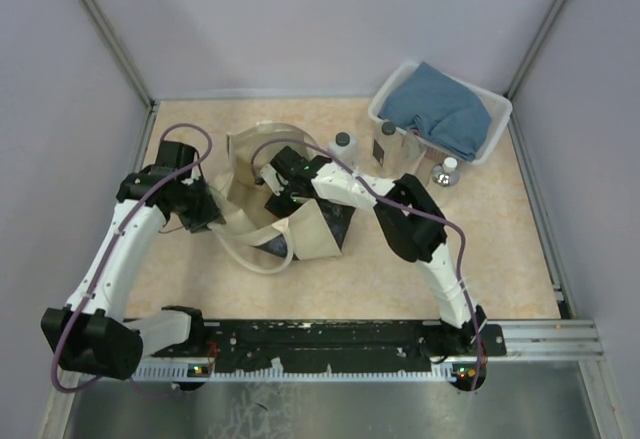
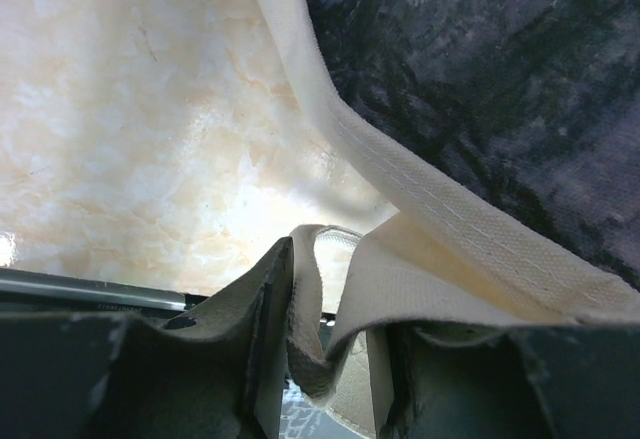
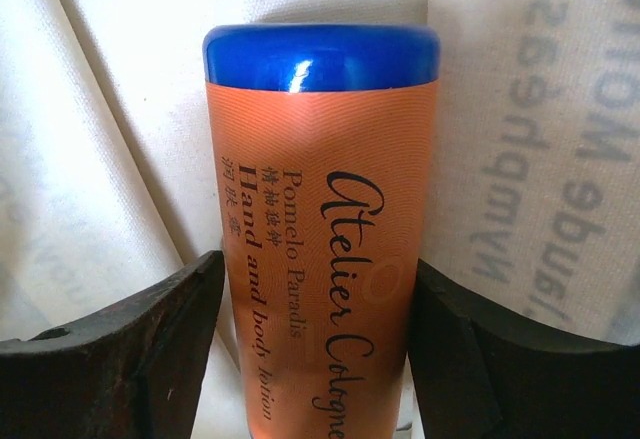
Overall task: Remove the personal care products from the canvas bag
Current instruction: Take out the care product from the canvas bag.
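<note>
The canvas bag lies slumped mid-table, its dark printed panel close in the left wrist view. My left gripper is part open around a fold of the bag's cream edge at its left side. My right gripper reaches into the bag's mouth and is closing on the blue-and-orange bottle, with a finger against each side and cream lining behind. Outside the bag stand a white bottle with a grey cap, a pale bottle with a dark cap and a small one.
A white plastic basket holding a folded blue cloth stands at the back right, close to the bottles. The bag's long straps loop over the table behind and in front of the bag. Grey walls enclose the table.
</note>
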